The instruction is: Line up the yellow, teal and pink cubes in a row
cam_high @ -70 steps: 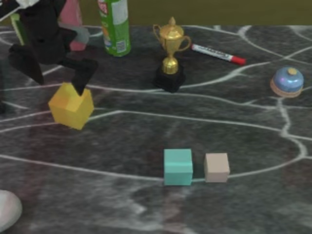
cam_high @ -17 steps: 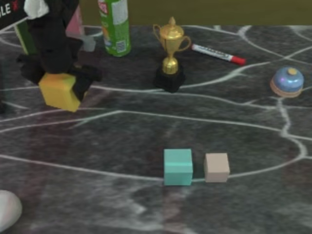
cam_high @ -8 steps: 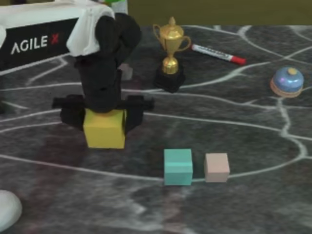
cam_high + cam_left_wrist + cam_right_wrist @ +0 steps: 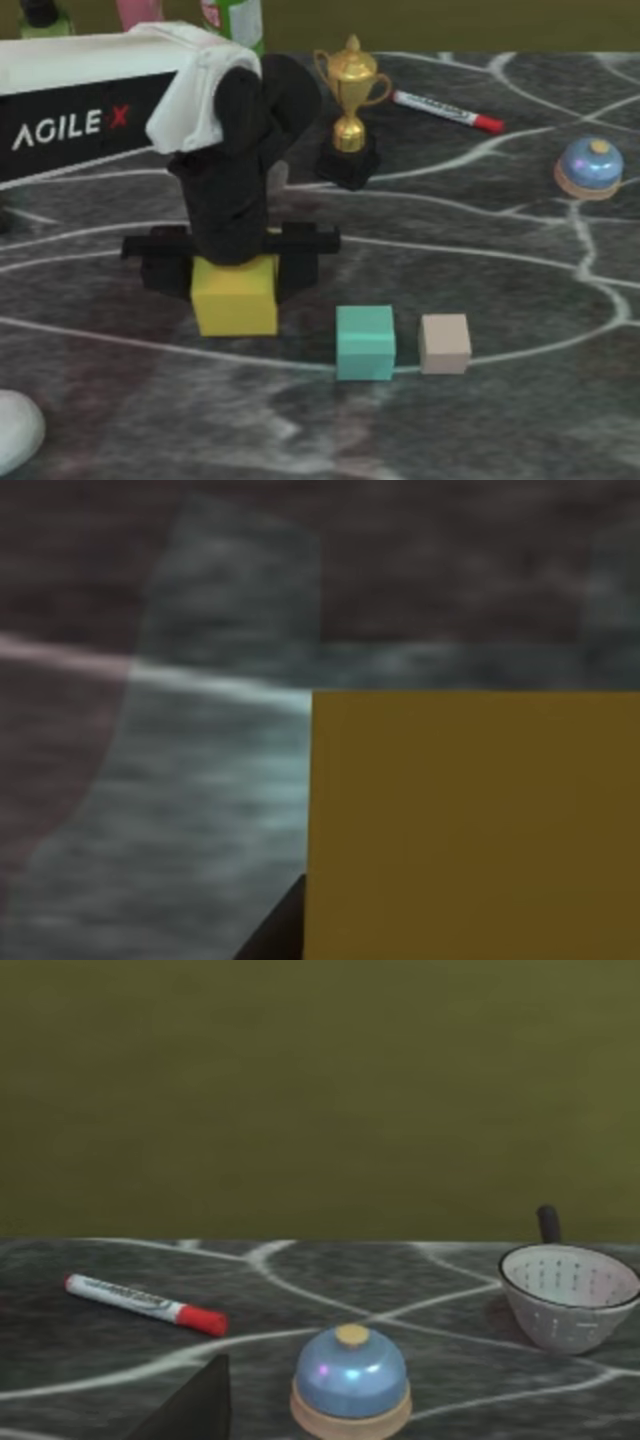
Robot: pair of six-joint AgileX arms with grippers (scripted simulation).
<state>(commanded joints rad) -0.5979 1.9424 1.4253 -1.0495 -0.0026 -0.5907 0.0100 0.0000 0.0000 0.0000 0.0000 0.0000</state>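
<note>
Rightward came the left claw (image 4: 235, 272), clamped on yellow cube (image 4: 236, 297); teal cube (image 4: 365, 342) just beside.

The dark veined table (image 4: 520, 420) carries teal cube (image 4: 365, 342), pink cube (image 4: 444, 343), trophy (image 4: 350, 110).
</note>
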